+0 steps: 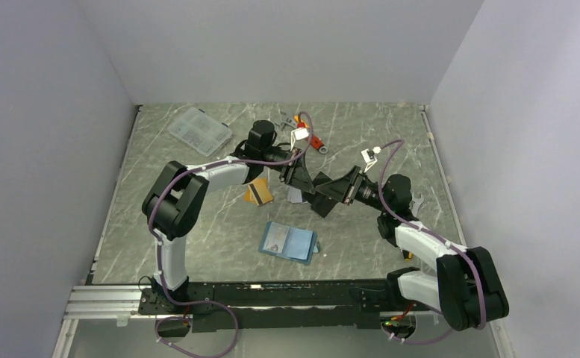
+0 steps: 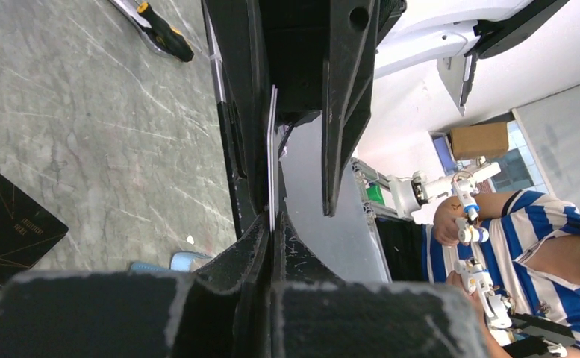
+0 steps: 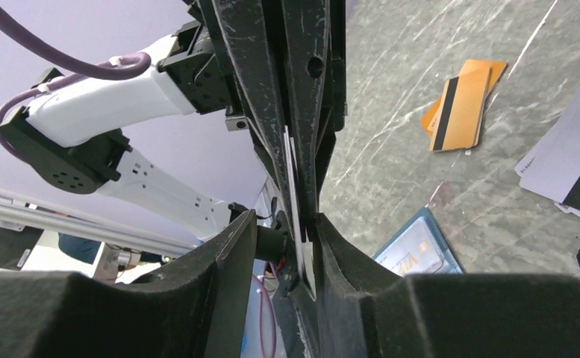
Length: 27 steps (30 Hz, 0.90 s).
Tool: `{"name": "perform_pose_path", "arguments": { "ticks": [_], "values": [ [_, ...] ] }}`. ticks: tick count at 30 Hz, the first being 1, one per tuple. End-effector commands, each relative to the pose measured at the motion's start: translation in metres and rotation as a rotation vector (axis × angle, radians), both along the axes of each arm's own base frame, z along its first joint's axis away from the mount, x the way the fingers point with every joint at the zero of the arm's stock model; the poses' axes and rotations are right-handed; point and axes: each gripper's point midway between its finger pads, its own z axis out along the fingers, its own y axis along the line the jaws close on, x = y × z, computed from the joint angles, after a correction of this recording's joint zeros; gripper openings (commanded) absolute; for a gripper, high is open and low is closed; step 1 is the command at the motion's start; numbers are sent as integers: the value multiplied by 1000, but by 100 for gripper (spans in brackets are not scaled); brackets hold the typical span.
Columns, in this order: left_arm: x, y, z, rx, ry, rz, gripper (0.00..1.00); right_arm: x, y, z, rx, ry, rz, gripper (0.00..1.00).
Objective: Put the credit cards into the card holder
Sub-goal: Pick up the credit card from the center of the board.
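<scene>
One pale card (image 2: 272, 149) pinched mid-air where both arms meet

Far left on the grey marbled table (image 1: 219, 253): clear compartment box (image 1: 201, 130), well apart from everything else. Next along: orange-gold cards (image 1: 258, 192), stacked askew, dark stripe up, flat on the table just beside the left wrist. Nearby: dark sheet with fine gold lines (image 2: 10, 231), also flat. Nearer the arm bases: card holder (image 1: 290, 241), teal-blue, lying open; light printed panel in its left half, card or pocket impossible to tell. Centre, above the table: left gripper (image 2: 270, 220), squeezed tight on the pale card, held on edge. Beneath both pincers: silver-grey cards (image 3: 563, 149), dark stripe up, largely hidden from the top camera by the black fingers. Toward the back wall: small orange-handled tools (image 1: 314, 142), just behind the left wrist. Right of centre: right gripper (image 3: 285, 218), fingers parted, straddling the same card's free end, daylight showing beside the card, no squeeze.
</scene>
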Motion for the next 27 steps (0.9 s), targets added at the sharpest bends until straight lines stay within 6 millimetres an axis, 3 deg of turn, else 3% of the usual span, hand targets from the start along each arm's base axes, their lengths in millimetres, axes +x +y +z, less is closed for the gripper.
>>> {"name": "perform_pose_path", "arguments": {
  "ticks": [1, 7, 14, 22, 27],
  "values": [
    [7, 3, 11, -38, -5, 19, 8, 1, 10, 14, 23, -56, 14, 34],
    [3, 6, 12, -34, -8, 16, 22, 7, 6, 11, -17, -40, -20, 18],
    [0, 11, 19, -45, -20, 18, 29, 13, -2, 12, -46, -34, -56, 1],
    [-5, 15, 31, -63, -35, 14, 44, 17, -5, 5, -91, -22, -79, 0],
    [-5, 16, 38, -75, -43, 15, 43, 19, -8, 1, -135, -26, -90, 0]
  ]
}}
